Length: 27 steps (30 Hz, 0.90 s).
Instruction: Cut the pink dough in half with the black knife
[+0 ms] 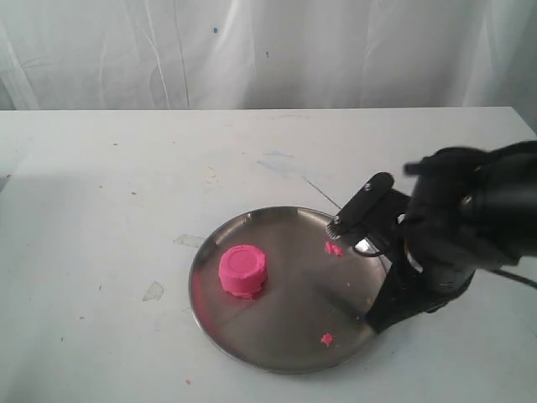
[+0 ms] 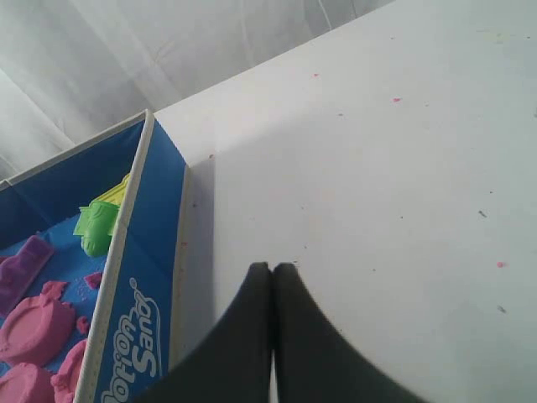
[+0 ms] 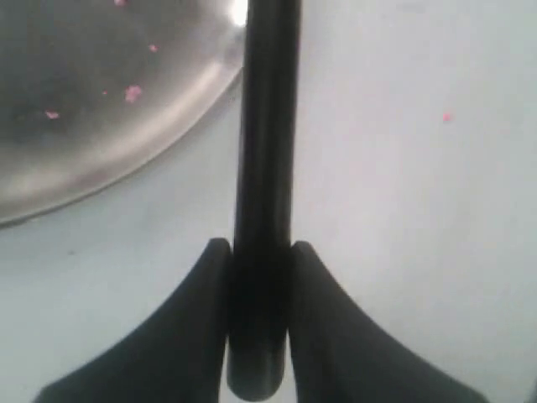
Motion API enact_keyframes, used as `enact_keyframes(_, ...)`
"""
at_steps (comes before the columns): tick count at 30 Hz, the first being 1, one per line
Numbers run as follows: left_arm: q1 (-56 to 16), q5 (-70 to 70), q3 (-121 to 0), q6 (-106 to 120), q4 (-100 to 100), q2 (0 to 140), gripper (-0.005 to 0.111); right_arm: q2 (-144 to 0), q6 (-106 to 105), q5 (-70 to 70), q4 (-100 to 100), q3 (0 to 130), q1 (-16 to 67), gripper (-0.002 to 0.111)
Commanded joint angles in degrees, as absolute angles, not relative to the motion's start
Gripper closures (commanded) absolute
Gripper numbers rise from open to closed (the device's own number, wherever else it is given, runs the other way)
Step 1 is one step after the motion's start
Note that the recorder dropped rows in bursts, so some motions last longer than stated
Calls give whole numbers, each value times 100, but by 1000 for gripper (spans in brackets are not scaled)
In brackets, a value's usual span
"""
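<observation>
The right gripper (image 3: 260, 252) is clamping its jaws on the knife (image 3: 267, 126) at the right rim of the plate (image 1: 277, 359), while the dough (image 1: 243, 270) is sitting whole, left of centre on the plate, and the left gripper (image 2: 273, 270) is hanging over the tabletop (image 2: 403, 168) with jaws pressed together, empty.
</observation>
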<state>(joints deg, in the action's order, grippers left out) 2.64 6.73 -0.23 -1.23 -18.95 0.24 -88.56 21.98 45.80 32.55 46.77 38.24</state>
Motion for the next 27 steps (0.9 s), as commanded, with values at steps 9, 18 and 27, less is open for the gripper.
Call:
enact_keyframes(9,285,653,0,-129,-1890,0,107,-8760,-3124,4618,-2913,4687,1252,108)
enact_keyframes(18,285,653,0,-129,-1890,0,107,-8405,-3124,5141,-3448,4687,1265,108)
enact_keyframes(27,285,-883,0,261,-2320,0,107,-8021,-3922,5445,-4687,4687,1265,108)
